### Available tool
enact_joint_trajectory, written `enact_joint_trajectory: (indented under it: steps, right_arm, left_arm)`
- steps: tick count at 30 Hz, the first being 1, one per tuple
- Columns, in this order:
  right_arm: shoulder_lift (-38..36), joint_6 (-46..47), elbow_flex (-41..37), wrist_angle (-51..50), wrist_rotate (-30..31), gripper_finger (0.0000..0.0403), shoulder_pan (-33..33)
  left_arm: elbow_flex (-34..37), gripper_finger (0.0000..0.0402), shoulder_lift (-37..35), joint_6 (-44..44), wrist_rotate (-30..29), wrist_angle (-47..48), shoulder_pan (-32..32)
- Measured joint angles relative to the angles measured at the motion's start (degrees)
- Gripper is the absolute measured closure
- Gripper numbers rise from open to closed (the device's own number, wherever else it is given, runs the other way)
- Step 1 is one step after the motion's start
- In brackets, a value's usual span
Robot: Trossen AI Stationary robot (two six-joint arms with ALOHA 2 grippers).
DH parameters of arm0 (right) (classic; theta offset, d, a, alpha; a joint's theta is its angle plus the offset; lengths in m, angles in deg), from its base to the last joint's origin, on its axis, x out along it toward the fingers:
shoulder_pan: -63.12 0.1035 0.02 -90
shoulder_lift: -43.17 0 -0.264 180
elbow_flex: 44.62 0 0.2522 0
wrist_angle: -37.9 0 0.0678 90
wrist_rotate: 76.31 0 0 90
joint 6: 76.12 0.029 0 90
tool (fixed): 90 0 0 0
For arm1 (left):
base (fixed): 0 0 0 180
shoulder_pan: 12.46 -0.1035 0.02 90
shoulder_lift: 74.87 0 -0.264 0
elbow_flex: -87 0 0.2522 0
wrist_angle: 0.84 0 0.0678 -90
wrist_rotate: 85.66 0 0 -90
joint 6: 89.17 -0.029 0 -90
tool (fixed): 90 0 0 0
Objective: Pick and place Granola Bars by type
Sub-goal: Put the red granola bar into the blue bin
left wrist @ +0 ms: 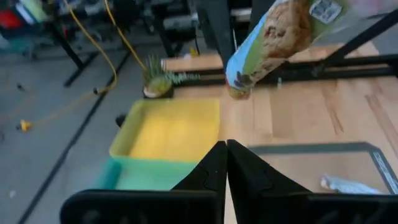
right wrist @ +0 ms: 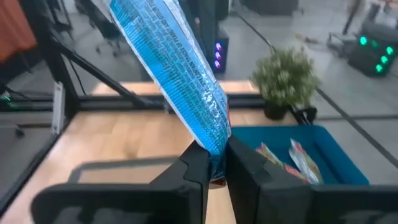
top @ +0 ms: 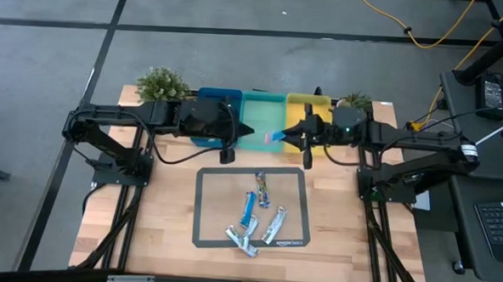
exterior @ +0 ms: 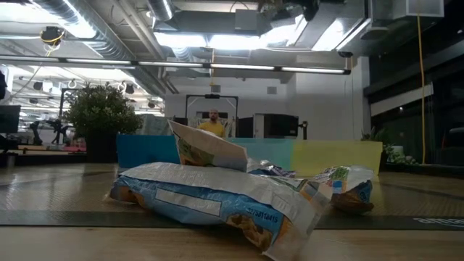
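My right gripper [right wrist: 215, 154] is shut on a granola bar [right wrist: 180, 68] with a blue wrapper, held up over the teal bin [top: 260, 107]. In the left wrist view the same bar [left wrist: 280, 37] shows a light blue and green printed face. My left gripper [left wrist: 226, 148] is shut and holds nothing; it hangs over the teal bin's left part and points toward the yellow bin [left wrist: 171, 127]. Several more granola bars [top: 257, 213] lie flat on the grey mat [top: 206, 209]. The blue bin holds bars [right wrist: 292, 158] too. My right gripper pinches one end of the bar [right wrist: 216, 144] between its two fingers. The fingers come nearly level from the table's right side. The bar sticks out ahead of the fingertips, slanting up, lifted clear of table and bins.
The blue, teal and yellow bins stand side by side at the table's far edge, with a potted plant at each end [top: 162, 84] [top: 353, 101]. Bare wood lies left and right of the mat. In the low view the bars on the mat [exterior: 217, 199] fill the foreground.
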State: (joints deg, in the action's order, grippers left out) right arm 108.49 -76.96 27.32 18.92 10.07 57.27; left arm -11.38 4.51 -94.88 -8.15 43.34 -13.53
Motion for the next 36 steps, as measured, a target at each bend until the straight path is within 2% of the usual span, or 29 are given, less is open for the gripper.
enact_joint_trajectory:
  steps: [5,8,15,20,25,36]
  right_arm:
    - [0.0,-1.1,0.0,2.5,-4.2,0.0355,-3.0]
    - [0.0,-1.2,0.0,2.5,-6.2,0.0354,-4.7]
    - [0.7,-1.2,0.0,3.1,-8.9,0.0354,-7.2]
    - [2.2,-1.2,0.0,6.5,-12.5,0.0354,-8.3]
    - [3.6,-1.1,0.0,10.1,-12.8,0.0354,-8.7]
    - [6.0,0.5,0.0,12.9,-14.5,0.0354,-8.7]
  left_arm:
    - [0.0,0.0359,0.0,-2.8,0.6,-2.0,0.0]
    - [0.0,0.0321,0.0,-4.3,2.1,-2.9,0.0]
    - [0.0,0.0214,0.0,-4.2,0.8,-9.9,0.0]
    - [0.0,0.0163,0.0,-4.1,-0.3,-14.2,0.0]
    - [0.0,0.0144,0.2,-4.1,-0.2,-15.0,0.0]
    - [-0.1,0.0148,1.5,-4.5,2.3,-20.7,0.0]
